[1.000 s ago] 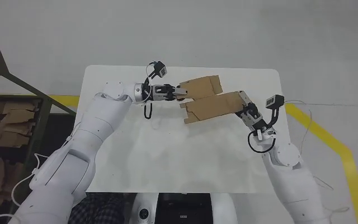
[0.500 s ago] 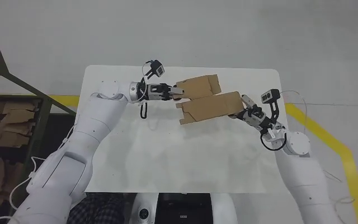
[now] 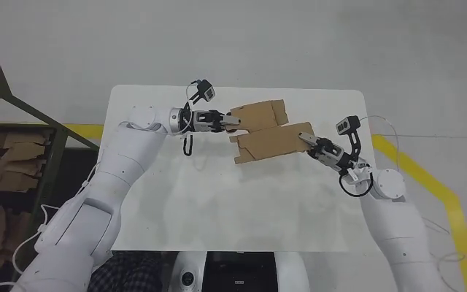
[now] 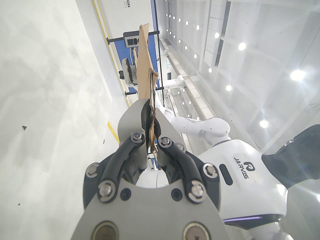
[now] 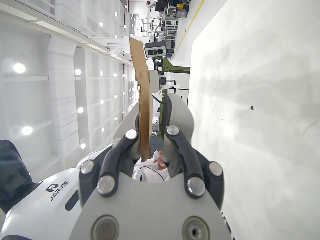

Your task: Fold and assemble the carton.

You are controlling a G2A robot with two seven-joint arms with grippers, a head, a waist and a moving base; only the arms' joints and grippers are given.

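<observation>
Carton [image 3: 271, 139]: hanging flat above your table [image 3: 168, 204], 1 o'clock.
Left gripper [image 4: 150, 123]: clamping its 9 o'clock edge.
Right gripper [image 5: 150, 123]: straddling its 3 o'clock end, narrowly parted.
Progress: you are likely facing every fold.

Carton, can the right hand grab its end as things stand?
Probably yes: the carton has its edge already inside the open right hand, with nothing blocking, while the left hand clamps the opposite end.

White table [image 3: 219, 208] on grey floor [image 3: 233, 44]; yellow line [image 3: 84, 131], perhaps tape.
</observation>
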